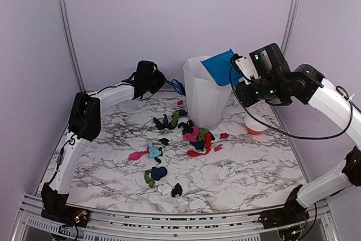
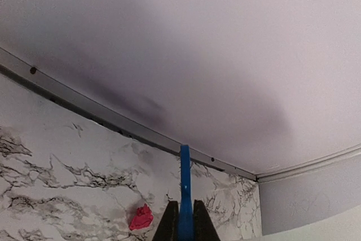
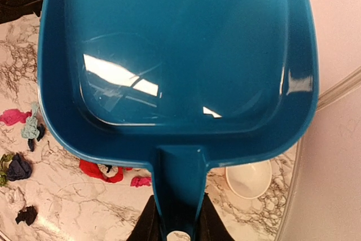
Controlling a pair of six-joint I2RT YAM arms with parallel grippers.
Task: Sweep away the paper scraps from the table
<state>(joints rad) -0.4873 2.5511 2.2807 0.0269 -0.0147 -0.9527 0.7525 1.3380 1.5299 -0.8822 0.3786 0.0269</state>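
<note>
Paper scraps (image 1: pixel 186 134), black, red, pink, green and light blue, lie scattered on the marble table (image 1: pixel 254 167) in front of a white bin (image 1: pixel 206 91). My right gripper (image 3: pixel 179 227) is shut on the handle of the blue dustpan (image 3: pixel 180 55), held tilted over the bin's rim (image 1: pixel 221 66). The dustpan's inside looks empty. My left gripper (image 2: pixel 184 224) is shut on the blue brush (image 2: pixel 185 184), raised near the back left wall (image 1: pixel 176 86). One pink scrap (image 2: pixel 141 217) lies below it.
A small white and orange bowl (image 1: pixel 255 126) stands on the table right of the bin, also in the right wrist view (image 3: pixel 248 178). Plain walls and a metal rail (image 2: pixel 113 122) close the back.
</note>
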